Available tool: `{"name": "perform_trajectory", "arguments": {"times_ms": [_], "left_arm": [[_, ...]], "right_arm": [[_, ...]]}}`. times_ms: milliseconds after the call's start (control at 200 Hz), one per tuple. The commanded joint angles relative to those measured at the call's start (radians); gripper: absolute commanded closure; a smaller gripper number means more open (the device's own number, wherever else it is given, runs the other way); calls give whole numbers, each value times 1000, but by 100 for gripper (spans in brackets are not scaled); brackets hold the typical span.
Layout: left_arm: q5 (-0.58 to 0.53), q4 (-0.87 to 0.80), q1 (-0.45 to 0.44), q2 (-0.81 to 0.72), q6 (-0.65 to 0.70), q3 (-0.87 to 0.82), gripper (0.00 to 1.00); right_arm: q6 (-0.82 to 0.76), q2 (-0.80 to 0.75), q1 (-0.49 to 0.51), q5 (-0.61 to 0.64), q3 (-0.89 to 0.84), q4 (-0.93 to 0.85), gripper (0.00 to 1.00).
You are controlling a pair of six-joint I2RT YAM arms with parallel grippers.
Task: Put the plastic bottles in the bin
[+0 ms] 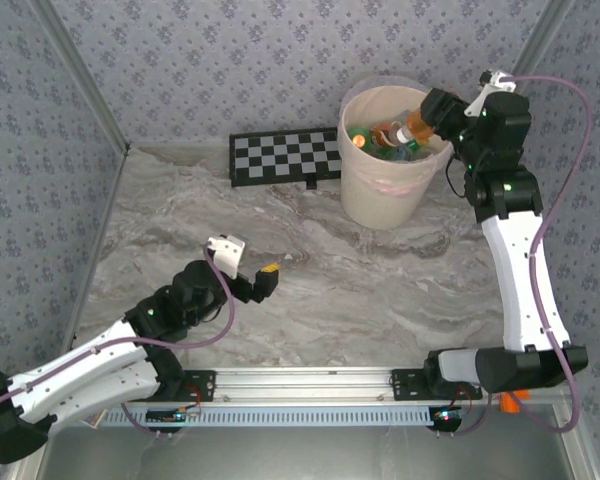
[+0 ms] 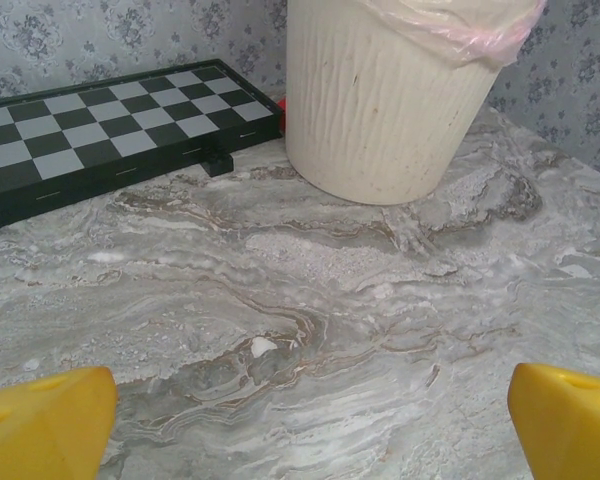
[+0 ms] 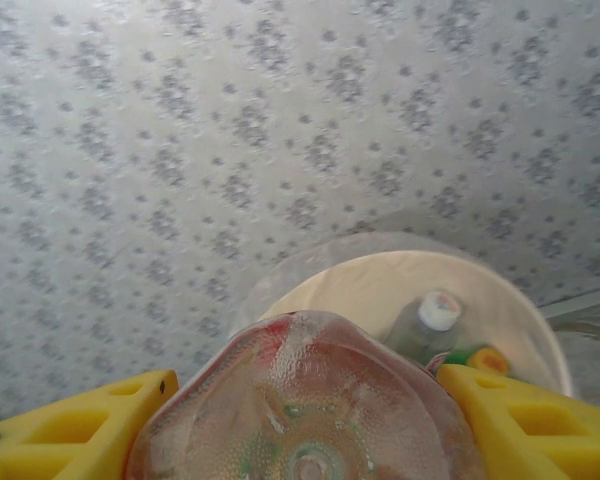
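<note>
orange-labelled bottle (image 1: 417, 128) pinched in right end effector (image 3: 305, 430) over bin (image 1: 380, 200), left end effector (image 2: 300, 415) spread

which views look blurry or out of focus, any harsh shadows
Right wrist: the bottle is too close, blurred; bin rim behind slightly sharper. Left wrist: table crisp, yellow fingers soft at the corners. Top external: even light, soft shadow beside the bin.

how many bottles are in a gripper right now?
1: a clear bottle, gripped by the right gripper over the bin. The left gripper is open and holds nothing.
</note>
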Motion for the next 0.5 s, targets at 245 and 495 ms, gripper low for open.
{"name": "perform_trajectory", "arguments": {"times_ms": [245, 495], "left_arm": [[1, 7, -8, -65, -21, -22, 0], [-8, -4, -7, -80, -15, -19, 0]], "right_arm": [[-51, 191, -61, 80, 128, -79, 40], [-28, 247, -72, 48, 127, -111, 39]]}}
